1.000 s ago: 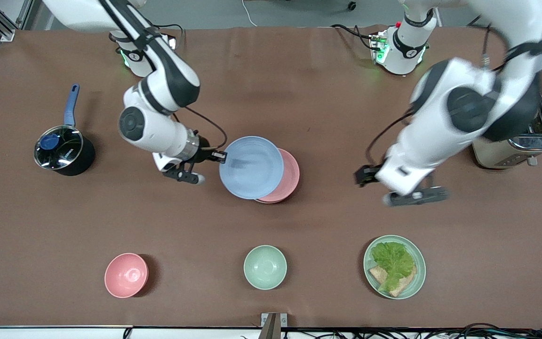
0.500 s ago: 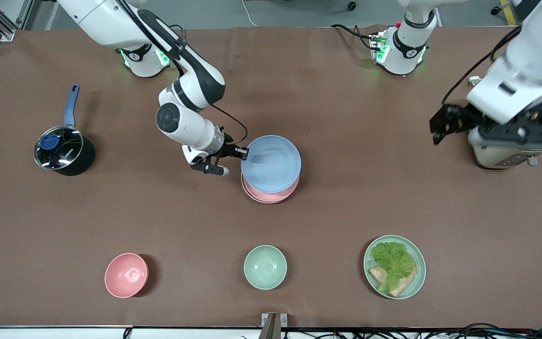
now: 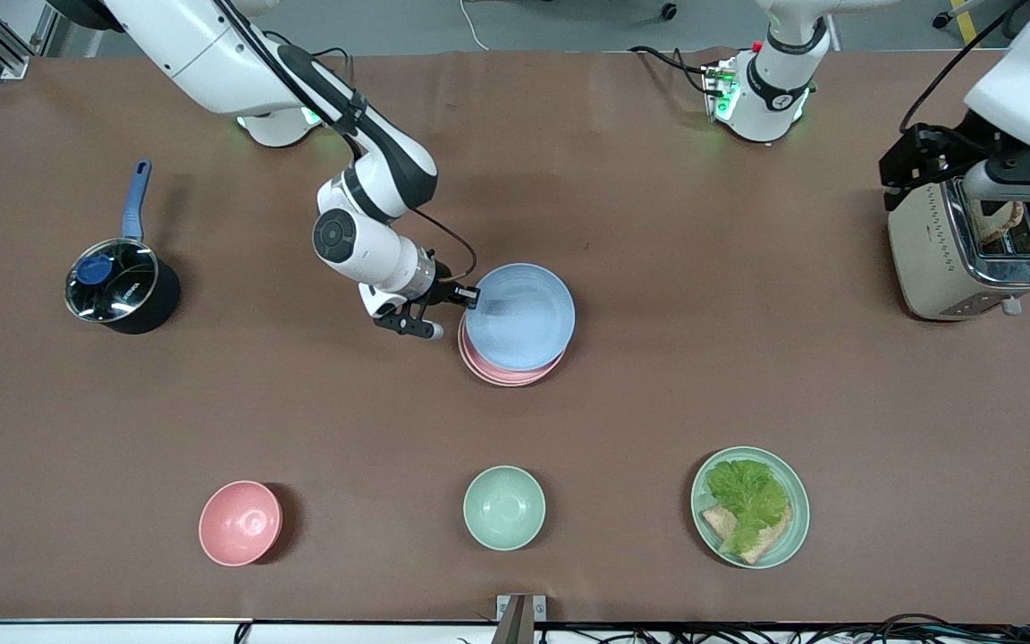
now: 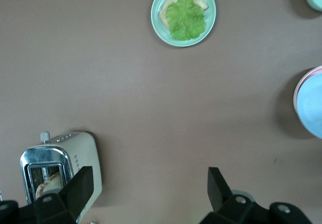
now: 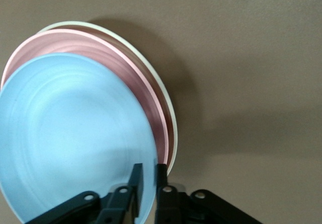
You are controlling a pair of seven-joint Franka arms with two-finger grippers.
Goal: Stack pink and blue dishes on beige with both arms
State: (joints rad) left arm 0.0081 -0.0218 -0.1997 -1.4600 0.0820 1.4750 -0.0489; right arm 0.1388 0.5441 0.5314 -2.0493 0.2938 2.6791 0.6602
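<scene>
The light blue plate (image 3: 522, 317) lies tilted on the pink plate (image 3: 502, 375) at the table's middle. My right gripper (image 3: 470, 296) is shut on the blue plate's rim, on the side toward the right arm's end. In the right wrist view its fingers (image 5: 139, 179) pinch the blue plate (image 5: 70, 133). Beneath it lie the pink plate (image 5: 100, 45) and a thin edge of the beige plate (image 5: 174, 126). My left gripper (image 3: 1029, 168) hangs open and holds nothing above the toaster (image 3: 966, 255). In the left wrist view the left gripper (image 4: 148, 189) sits apart from the stack (image 4: 312, 105).
A black pot with a blue handle (image 3: 122, 286) stands toward the right arm's end. Near the front camera sit a pink bowl (image 3: 240, 523), a green bowl (image 3: 504, 507) and a green plate with lettuce (image 3: 750, 506). The toaster holds bread.
The right gripper carried the blue plate across over the pink plate and lowered it onto it. The left arm swung away from the middle and now hangs over the toaster.
</scene>
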